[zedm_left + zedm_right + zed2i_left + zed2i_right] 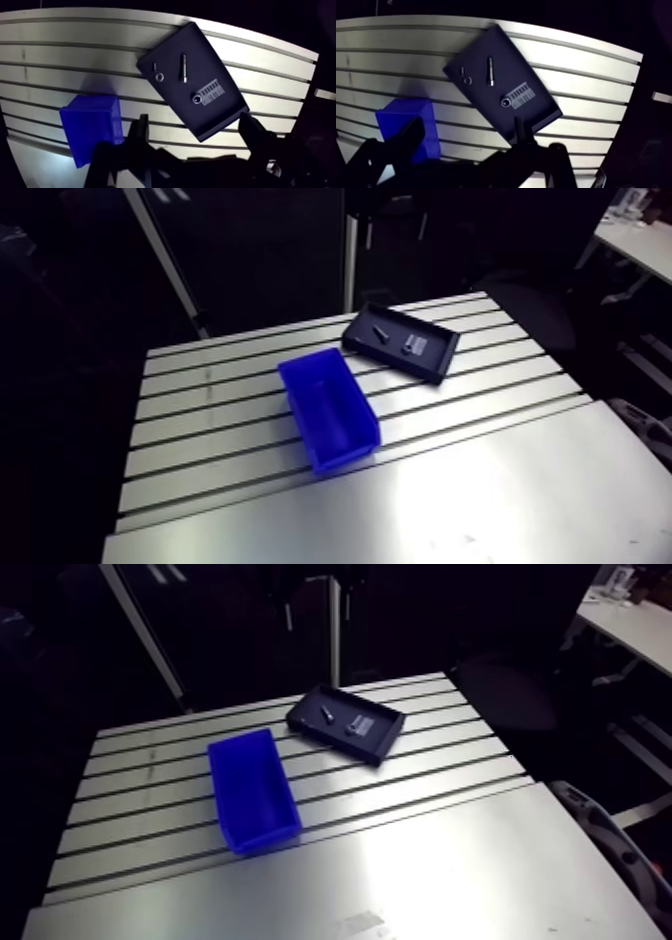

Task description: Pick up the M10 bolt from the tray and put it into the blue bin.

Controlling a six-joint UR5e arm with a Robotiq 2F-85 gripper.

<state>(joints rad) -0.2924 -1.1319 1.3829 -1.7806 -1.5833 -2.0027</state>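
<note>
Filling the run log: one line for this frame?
phase: pre-grasp | claw: open, holding nothing | bolt: lying in tray | blue bin: empty

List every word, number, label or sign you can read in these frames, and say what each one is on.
No text can be read in either view.
The tray holds a pale striped patch, perhaps a label: too blurred to read.
The bin and the bolt show no markings.
</note>
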